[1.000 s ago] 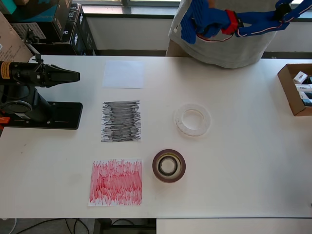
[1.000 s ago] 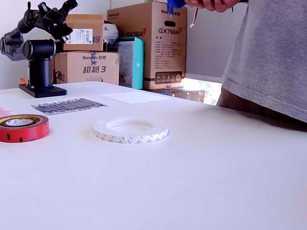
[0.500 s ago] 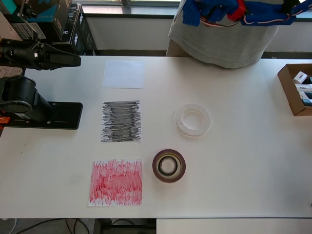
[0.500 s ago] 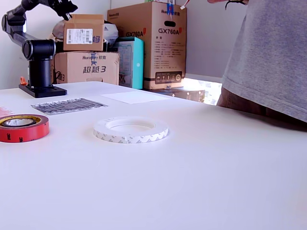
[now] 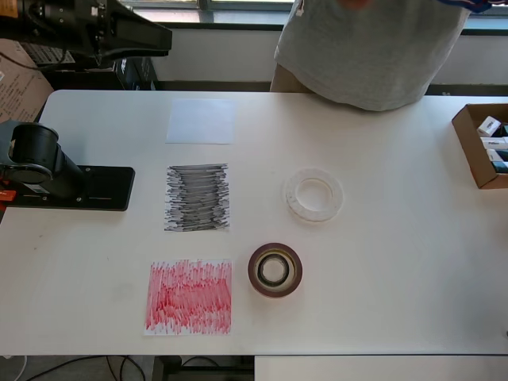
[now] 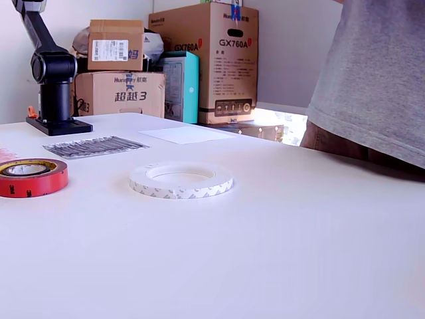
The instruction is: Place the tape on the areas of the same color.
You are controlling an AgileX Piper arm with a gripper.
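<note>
A whitish translucent tape ring lies flat right of the black-grey scribbled patch. Nearer the front lies a dark red-brown tape ring, just right of the red scribbled patch. A small black ring sits inside its hole. The white patch lies bare at the back. My gripper hangs high over the back left edge, far from every roll. It shows as one dark wedge with no gap and holds nothing. The exterior view cuts it off.
The arm's black base stands on the overhead view's left side of the table. A person in a grey shirt stands at the back edge. An open cardboard box sits at the right edge. Stacked cartons stand behind the table.
The arm has risen, carrying the gripper up and toward the back, out of the exterior view. The person's blue device has nearly left the overhead view. The tape rolls have not moved.
</note>
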